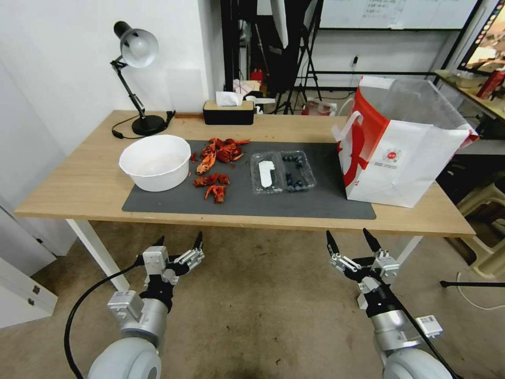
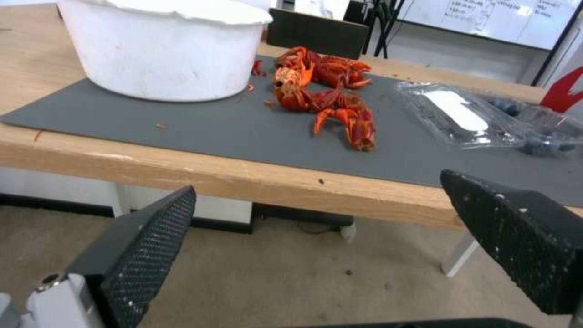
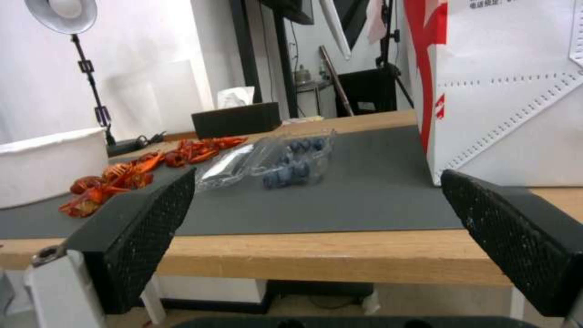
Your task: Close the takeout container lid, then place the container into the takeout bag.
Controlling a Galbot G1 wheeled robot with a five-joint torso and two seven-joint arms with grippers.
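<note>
Below the wooden desk (image 1: 79,195) edge, over the floor, the left gripper (image 1: 179,245) and right gripper (image 1: 350,239) hover with fingers spread wide, holding nothing. Well ahead on the grey mat (image 1: 294,202), the takeout container (image 1: 299,170) lies open, its lid (image 1: 265,173) flat showing a white label. Just right stands the takeout bag (image 1: 405,147); its printing is too small to read.

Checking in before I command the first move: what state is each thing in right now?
takeout container: open, blueberries inside, on the mat.
lid: folded flat beside the tray.
takeout bag: upright, mouth open.
left gripper: open, below the table edge.
right gripper: open, below the table edge.
</note>
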